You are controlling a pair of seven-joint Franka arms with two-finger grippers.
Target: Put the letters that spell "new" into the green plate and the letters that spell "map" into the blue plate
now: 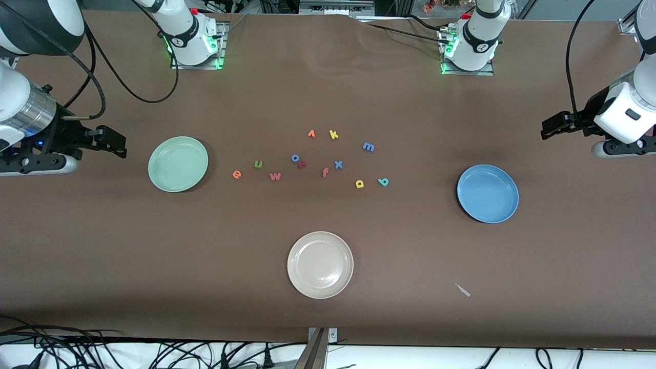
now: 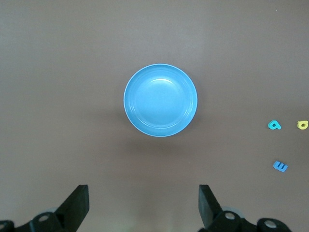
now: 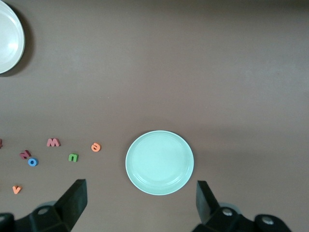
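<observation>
- The cream-white plate (image 1: 320, 264) lies nearest the front camera, round and bare, about midway between the two ends of the table (image 1: 102, 266).
- The green plate (image 1: 178, 164) is a round, pale mint dish with nothing in it, toward the right arm's end of the table.
- The blue plate (image 1: 487, 193) is a round, mid-blue dish of the same size, also with nothing in it, toward the left arm's end.
- All the small foam letters lie loose on the table between those two plates, farther from the front camera than the cream-white plate.
- The orange e (image 1: 237, 175), green n (image 1: 258, 164) and pinkish-red w (image 1: 275, 176) sit close together, near the green plate.
- The blue m (image 1: 368, 147), yellow a (image 1: 360, 184) and teal p (image 1: 383, 181) lie on the blue plate's side of the scatter; a and p are just beside each other.
- Other letters lie between the two groups, among them a yellow k (image 1: 333, 135) and a blue x (image 1: 338, 164).
- The right gripper (image 3: 140, 198) hangs over the table at the right arm's end, beside the green plate, fingers spread wide and holding nothing.
- The left gripper (image 2: 144, 200) hangs at the left arm's end by the blue plate, fingers likewise spread wide and holding nothing.
</observation>
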